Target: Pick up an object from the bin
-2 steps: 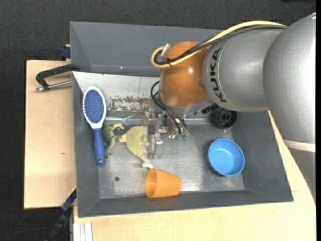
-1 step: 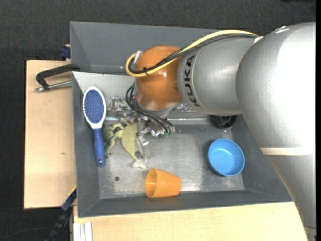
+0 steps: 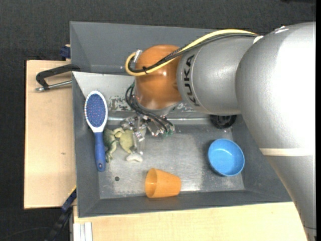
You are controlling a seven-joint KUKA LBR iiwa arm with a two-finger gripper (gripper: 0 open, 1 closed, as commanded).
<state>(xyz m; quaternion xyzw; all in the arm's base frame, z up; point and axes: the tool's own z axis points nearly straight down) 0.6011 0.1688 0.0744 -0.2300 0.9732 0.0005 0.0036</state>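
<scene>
My gripper hangs low over the left-middle of the bin, its metal parts just below the orange wrist cover. Directly under and left of it lies a small green and cream toy figure, touching or nearly touching the gripper's tip. A blue hairbrush with a white-rimmed oval head lies lengthwise along the left wall, its handle beside the toy. An orange plastic cup lies on its side near the front wall.
A blue bowl stands upright at the right side of the bin. A black round thing sits half hidden under the arm at the back right. The arm covers the bin's back right part.
</scene>
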